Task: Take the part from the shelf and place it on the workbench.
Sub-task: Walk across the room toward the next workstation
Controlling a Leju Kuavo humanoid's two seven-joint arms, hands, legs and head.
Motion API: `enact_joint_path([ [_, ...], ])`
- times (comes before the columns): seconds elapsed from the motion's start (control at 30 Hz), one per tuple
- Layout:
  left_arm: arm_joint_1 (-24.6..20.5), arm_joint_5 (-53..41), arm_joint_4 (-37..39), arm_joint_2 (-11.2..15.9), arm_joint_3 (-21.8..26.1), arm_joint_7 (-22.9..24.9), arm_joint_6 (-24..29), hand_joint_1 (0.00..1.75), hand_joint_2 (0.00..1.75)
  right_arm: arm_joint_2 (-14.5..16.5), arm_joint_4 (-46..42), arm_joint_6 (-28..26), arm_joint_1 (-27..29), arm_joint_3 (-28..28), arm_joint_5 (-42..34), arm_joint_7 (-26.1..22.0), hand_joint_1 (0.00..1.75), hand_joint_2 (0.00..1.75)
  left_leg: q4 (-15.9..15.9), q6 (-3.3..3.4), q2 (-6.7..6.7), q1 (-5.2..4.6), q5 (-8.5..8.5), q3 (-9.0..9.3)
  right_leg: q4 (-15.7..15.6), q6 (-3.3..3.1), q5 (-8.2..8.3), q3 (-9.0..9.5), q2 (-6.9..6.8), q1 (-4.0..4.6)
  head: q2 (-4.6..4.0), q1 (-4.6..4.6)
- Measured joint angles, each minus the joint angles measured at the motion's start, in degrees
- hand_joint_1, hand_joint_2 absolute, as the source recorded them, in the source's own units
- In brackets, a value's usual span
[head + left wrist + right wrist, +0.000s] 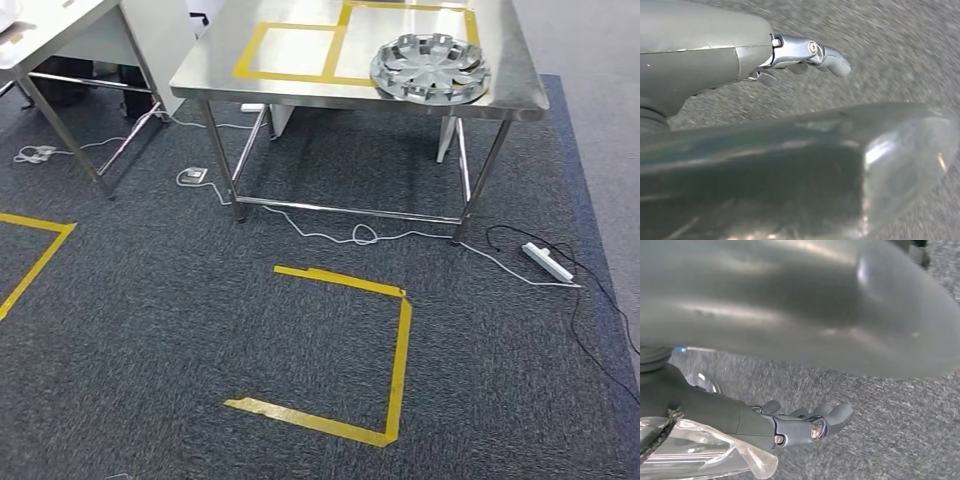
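looking down from the head view, the part (430,68) is a silver wheel-cover sort of disc, and it's lying flat on the steel table (219,60), near the right end and over the edge of the yellow tape outline (290,50). so it reads to me as already set down where the task wants it, not on any shelf.

both arms hang low over the dark carpet (189,330). the left hand (806,55) has nothing in it and its fingers stretch out loosely, apart from each other. the right hand (806,422) is the same deal, fingers extended and slack, holding nothing. there's a bit of clear plastic wrap near the right wrist.

on handling, my guess: it looks like thin moulded plastic with a shiny coat, so light but broad, fairly stiff across the middle and a bit flexy at the rim. glossy means slippery under hard fingers. the spokes and cutouts look like the weak spots, so i wouldn't hook a finger through them. better to take the outer rim on opposite sides with both hands, keep it level and squeeze gently so it doesn't bow or pop out.
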Motion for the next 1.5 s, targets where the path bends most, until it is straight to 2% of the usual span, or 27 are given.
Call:
enact_joint_path([
  [0.07, -0.1, -0.1, 0.0, 0.0, 0.3, -0.2, 0.0, 0.00, 0.00, 0.0, 0.1, 0.0, 0.0, 0.0, 0.4, -0.1, 0.00, 0.00, -8.2, 0.68, 2.46, -0.39, -1.21, 6.06, 1.0, 0.33, 0.11, -0.92, -1.30, 0.16, 0.00, 0.03],
  [0.13, -0.2, -0.2, -0.1, 0.0, 0.7, -0.4, 0.0, 0.00, 0.00, 0.0, 0.2, 0.0, -0.1, -0.1, 0.6, -0.2, 0.00, 0.00, -13.8, 1.60, 3.63, -0.90, -3.59, 9.26, 1.6, 0.92, 0.40, -1.09, -2.54, 0.30, 0.00, 0.11],
  [0.2, -0.1, -0.3, -0.1, 0.0, 1.0, -0.5, 0.1, 0.00, 0.00, 0.0, 0.3, 0.0, -0.4, -0.1, 0.7, -0.3, 0.00, 0.00, -15.7, 2.35, 2.58, -0.79, -3.91, 9.36, 2.0, 1.59, 0.47, -1.43, -2.92, 0.32, 0.00, 0.14],
  [0.27, 0.0, -0.4, -0.1, -0.1, 1.2, -0.5, 0.0, 0.00, 0.00, 0.0, 0.3, 0.0, -0.6, -0.1, 0.8, -0.4, 0.00, 0.00, -16.9, 3.09, 1.27, -0.41, -3.47, 9.03, 4.7, 2.32, -1.45, -3.12, 0.28, 0.05, 0.00, 0.42],
  [0.33, -0.1, -0.7, -0.2, -0.2, 1.4, -0.5, -0.1, 0.00, 0.00, 0.0, 0.4, 0.1, -0.4, -0.3, 1.1, -0.5, 0.00, 0.00, -17.1, 3.53, -0.03, -0.36, -2.70, 8.11, 11.5, 2.95, -5.18, -6.33, 3.97, -0.47, 0.00, 0.72],
  [0.4, 0.0, -1.0, -0.2, -0.2, 1.6, -0.6, -0.1, 0.00, 0.00, 0.0, 0.4, 0.4, -0.1, -0.5, 1.5, -0.5, 0.00, 0.00, -17.0, 3.49, -1.45, -0.44, -2.03, 7.24, 17.7, 3.27, -7.25, -9.00, 4.78, -0.77, 0.00, 0.72],
  [0.43, 0.1, -1.1, -0.2, -0.3, 1.8, -0.6, -0.1, 0.00, 0.00, 0.0, 0.3, 0.7, 0.0, -0.6, 1.7, -0.5, 0.00, 0.00, -17.0, 3.37, -2.19, -0.46, -1.76, 6.97, 18.1, 3.35, -6.69, -9.04, 4.86, -0.85, 0.00, 0.73],
  [0.5, 0.2, -1.4, -0.2, -0.4, 2.1, -0.6, -0.1, 0.00, 0.00, 0.0, 0.1, 1.3, 0.3, -0.8, 2.1, -0.5, 0.00, 0.00, -16.8, 3.04, -3.69, -0.42, -1.36, 6.62, 12.1, 3.37, -2.80, -5.79, 5.68, -1.08, 0.00, 0.74],
  [0.53, 0.2, -1.6, -0.2, -0.5, 2.3, -0.6, -0.1, 0.00, 0.00, 0.0, -0.1, 1.5, 0.4, -0.8, 2.4, -0.4, 0.00, 0.00, -16.7, 2.82, -4.38, -0.45, -1.21, 6.43, 7.8, 3.35, -1.15, -3.61, 7.15, -1.26, 0.00, 0.73],
  [0.57, 0.1, -1.7, -0.2, -0.6, 2.5, -0.6, -0.1, 0.00, 0.00, 0.0, -0.2, 1.7, 0.4, -0.9, 2.6, -0.4, 0.00, 0.00, -16.4, 2.59, -5.06, -0.50, -1.08, 6.13, 4.3, 3.29, -0.13, -1.90, 8.56, -1.45, 0.00, 0.71],
  [0.63, -0.1, -1.9, -0.3, -0.7, 2.7, -0.6, -0.1, 0.00, 0.00, 0.1, -0.6, 1.9, 0.6, -1.0, 3.0, -0.4, 0.00, 0.00, -16.0, 1.93, -6.33, -0.51, -0.68, 5.33, 1.6, 2.98, -0.06, -0.79, 10.11, -1.54, 0.00, 0.67],
  [0.7, -0.1, -2.2, -0.3, -0.8, 2.9, -0.6, -0.1, 0.00, 0.00, 0.2, -1.2, 2.2, 0.8, -1.1, 3.4, -0.2, 0.00, 0.00, -15.7, 1.21, -7.29, -0.30, -0.34, 4.61, 1.5, 2.23, 0.25, -0.84, 8.72, -1.46, 0.00, 0.67],
  [0.73, 0.0, -2.4, -0.3, -0.8, 3.0, -0.6, -0.1, 0.00, 0.00, 0.3, -1.5, 2.4, 0.9, -1.1, 3.5, -0.1, 0.00, 0.00, -15.1, 0.96, -6.63, -0.27, -0.76, 4.22, 1.5, 1.78, 0.50, -0.84, 7.92, -1.47, 0.00, 0.58],
  [0.77, 0.1, -2.7, -0.3, -0.8, 3.1, -0.6, -0.1, 0.00, 0.00, 0.5, -1.8, 2.6, 1.1, -1.2, 3.7, -0.1, 0.00, 0.00, -13.6, 0.73, -5.40, -0.27, -1.93, 3.44, 1.4, 1.40, 0.76, -0.86, 7.04, -1.49, 0.00, 0.39],
  [0.83, 0.0, -3.3, -0.3, -0.9, 3.2, -0.6, -0.2, 0.00, 0.00, 0.6, -2.3, 3.1, 1.3, -1.4, 4.1, 0.0, 0.00, 0.00, -6.9, 0.30, -2.37, -0.22, -6.13, 0.55, 1.3, 1.00, 1.01, -1.16, 5.12, -1.35, 0.00, 0.02],
  [0.9, -0.2, -3.7, -0.3, -1.0, 3.4, -0.6, -0.2, 0.00, 0.00, 0.7, -2.4, 3.4, 1.3, -1.7, 4.4, 0.1, 0.00, 0.00, 0.1, -0.04, -1.35, -0.06, -9.29, -2.14, 1.4, 0.92, 1.07, -1.71, 3.06, -1.09, 0.00, -0.08],
  [0.93, -0.1, -3.9, -0.3, -1.0, 3.5, -0.6, -0.3, 0.00, 0.00, 0.7, -2.5, 3.4, 1.2, -1.8, 4.6, 0.0, 0.00, 0.00, 1.1, -0.08, -1.18, -0.02, -9.33, -2.17, 1.4, 0.90, 1.06, -1.97, 2.13, -1.00, 0.00, -0.08],
  [1.0, 0.0, -4.0, -0.3, -1.0, 3.7, -0.7, -0.3, 0.00, 0.00, 0.7, -2.5, 3.5, 1.0, -1.9, 4.7, 0.0, 0.00, 0.00, -3.6, 0.10, -0.43, -0.04, -6.73, 1.11, 1.4, 0.95, 0.99, -2.14, 0.47, -0.89, 0.00, -0.10],
  [1.1, -0.1, -4.1, -0.3, -1.0, 3.9, -0.8, -0.3, 0.00, 0.00, 0.7, -2.5, 3.5, 1.0, -2.1, 4.8, -0.1, 0.00, 0.00, -14.5, 1.00, 3.00, -0.55, -3.23, 7.25, 1.6, 1.42, 0.76, -1.58, -1.62, -0.53, 0.00, -0.01],
  [1.13, -0.1, -4.1, -0.3, -1.1, 3.9, -0.9, -0.2, 0.00, 0.00, 0.7, -2.5, 3.5, 1.0, -2.2, 4.9, -0.1, 0.00, 0.00, -15.6, 1.35, 3.43, -0.77, -3.03, 7.64, 1.7, 1.66, 0.74, -1.43, -2.20, -0.42, 0.00, 0.08],
  [1.2, 0.1, -4.2, -0.3, -1.1, 4.1, -0.9, -0.2, 0.00, 0.00, 0.7, -2.6, 3.5, 0.9, -2.4, 4.9, -0.1, 0.00, 0.00, -15.9, 2.07, 2.31, -0.88, -2.65, 7.25, 1.7, 2.22, 0.70, -1.41, -3.02, -0.44, 0.00, 0.24],
  [1.23, 0.3, -4.2, -0.4, -1.2, 4.1, -0.9, -0.2, 0.00, 0.00, 0.6, -2.6, 3.5, 0.9, -2.4, 4.9, -0.2, 0.00, 0.00, -16.1, 2.44, 1.75, -0.80, -2.38, 7.15, 2.0, 2.55, 0.32, -1.62, -2.22, -0.56, 0.00, 0.31],
  [1.3, 0.3, -4.2, -0.4, -1.3, 4.2, -0.9, -0.1, 0.00, 0.00, 0.6, -2.7, 3.5, 1.0, -2.4, 5.2, -0.3, 0.00, 0.00, -16.5, 3.18, 0.55, -0.56, -1.81, 6.94, 5.6, 3.13, -2.13, -3.42, 1.34, -0.92, 0.00, 0.48],
  [1.33, 0.2, -4.2, -0.5, -1.3, 4.2, -0.9, 0.0, 0.00, 0.00, 0.6, -2.7, 3.6, 1.0, -2.5, 5.4, -0.4, 0.00, 0.00, -16.6, 3.39, -0.07, -0.58, -1.65, 6.68, 9.1, 3.32, -3.98, -5.11, 3.25, -1.08, 0.00, 0.57],
  [1.4, 0.1, -4.6, -0.6, -1.4, 4.5, -0.9, 0.1, 0.00, 0.00, 0.6, -3.0, 3.7, 1.2, -2.7, 6.1, -0.4, 0.00, 0.00, -16.5, 3.60, -1.60, -0.67, -1.41, 6.31, 16.9, 3.52, -6.87, -8.86, 4.68, -1.23, 0.00, 0.57],
  [1.43, 0.1, -4.8, -0.6, -1.4, 4.7, -0.9, 0.2, 0.00, 0.00, 0.6, -3.1, 3.8, 1.3, -2.8, 6.5, -0.4, 0.00, 0.00, -16.5, 3.60, -2.41, -0.71, -1.34, 6.22, 18.7, 3.55, -6.88, -9.82, 4.82, -1.23, 0.00, 0.57],
  [1.5, 0.2, -5.3, -0.6, -1.6, 5.1, -0.9, 0.2, 0.00, 0.00, 0.6, -3.4, 3.9, 1.3, -2.9, 7.2, -0.5, 0.00, 0.00, -16.3, 3.49, -4.12, -0.73, -1.25, 6.21, 15.4, 3.44, -3.68, -8.45, 5.25, -1.28, 0.00, 0.56],
])
